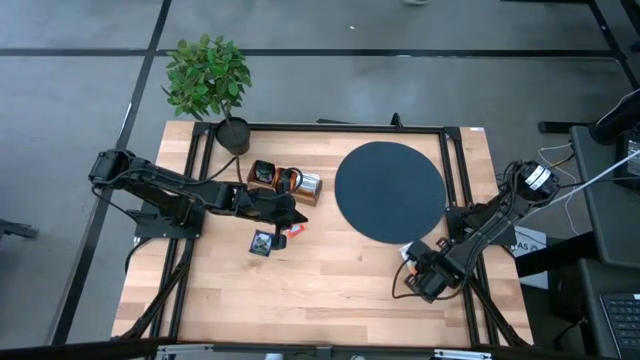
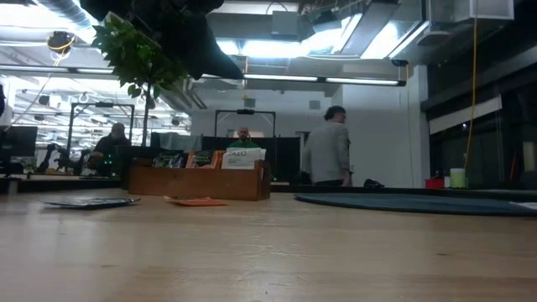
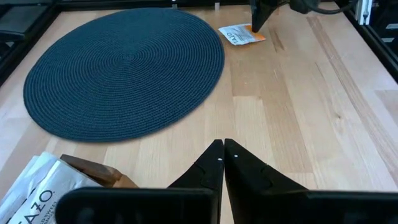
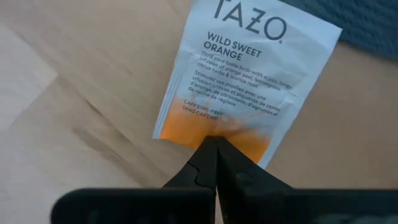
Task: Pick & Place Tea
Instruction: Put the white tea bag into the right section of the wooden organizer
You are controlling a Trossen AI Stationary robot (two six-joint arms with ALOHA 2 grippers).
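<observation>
Sachets: one white-and-orange Wild Sweet Orange sachet (image 4: 245, 74) lies flat on the table (image 1: 330, 290), touching the black round mat (image 1: 389, 190) at the mat's 5 o'clock edge. Right gripper (image 4: 216, 149) sits low over this sachet's orange end, fingertips pressed together on that edge; whether the packet is actually pinched between them cannot be told. Left gripper (image 3: 222, 152) is at 9 o'clock from the mat, beside the wooden tray (image 1: 285, 183), jaws closed with nothing between them. The tray holds more sachets standing upright. A dark-and-green sachet (image 1: 263, 243) lies on the bare table at 6 o'clock from the tray, with a red-orange sachet (image 1: 293, 231) just beside it. Potted plant (image 1: 208, 80) stands at the table's far-left corner.
</observation>
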